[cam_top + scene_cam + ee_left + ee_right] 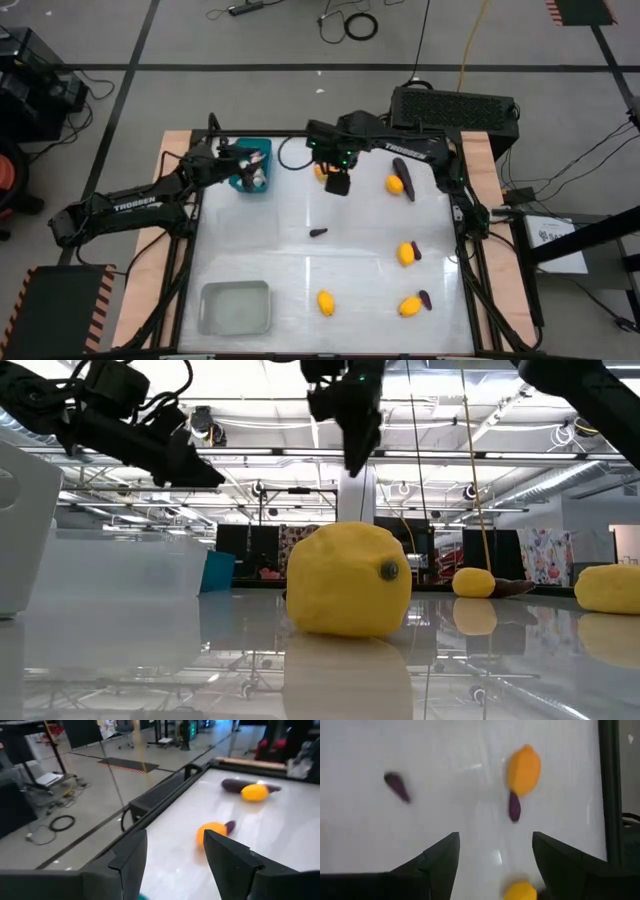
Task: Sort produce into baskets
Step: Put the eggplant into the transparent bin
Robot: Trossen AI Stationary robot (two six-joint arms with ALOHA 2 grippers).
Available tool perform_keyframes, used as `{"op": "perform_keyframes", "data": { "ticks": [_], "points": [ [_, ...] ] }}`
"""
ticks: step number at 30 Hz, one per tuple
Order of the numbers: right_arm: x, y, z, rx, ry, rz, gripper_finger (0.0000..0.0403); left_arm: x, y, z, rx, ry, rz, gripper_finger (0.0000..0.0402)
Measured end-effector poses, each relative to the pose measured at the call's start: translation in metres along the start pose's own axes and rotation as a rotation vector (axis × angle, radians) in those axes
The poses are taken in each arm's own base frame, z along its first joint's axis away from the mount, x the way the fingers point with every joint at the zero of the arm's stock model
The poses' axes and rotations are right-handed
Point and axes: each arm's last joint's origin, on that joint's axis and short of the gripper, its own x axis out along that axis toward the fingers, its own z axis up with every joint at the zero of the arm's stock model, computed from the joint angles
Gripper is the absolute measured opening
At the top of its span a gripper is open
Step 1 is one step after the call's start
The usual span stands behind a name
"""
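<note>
A round yellow toy lemon (349, 580) is sitting closest to the low camera, on the shiny white table (300, 270). More yellow lemons and thin dark purple eggplants (402, 172) are lying around the right side. The solid teal plastic bin (252, 166) is standing at the back left, and the left gripper (236, 158) is hanging over it with its fingers a little apart, holding nothing. The right gripper (338, 183) is hanging open and empty, up near the back middle. The pale grey bin (236, 307) is sitting at the front left.
</note>
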Motion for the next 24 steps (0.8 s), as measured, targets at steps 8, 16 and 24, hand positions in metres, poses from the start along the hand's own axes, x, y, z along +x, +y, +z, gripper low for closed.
{"op": "perform_keyframes", "data": {
  "ticks": [8,16,24],
  "points": [
    [-0.041,0.016,-0.036,-0.071,-0.034,0.009,0.0242,0.013,-0.030,0.006,-0.084,-0.088,-0.190,0.0203],
    [-0.042,0.037,-0.112,0.047,-0.212,0.041,0.0242,0.053,-0.081,0.015,-0.033,0.039,-0.360,0.0203],
    [0.025,0.067,-0.180,0.229,-0.547,0.212,0.0242,0.095,-0.157,0.016,0.162,0.237,-0.560,0.0203]
  ]
}}
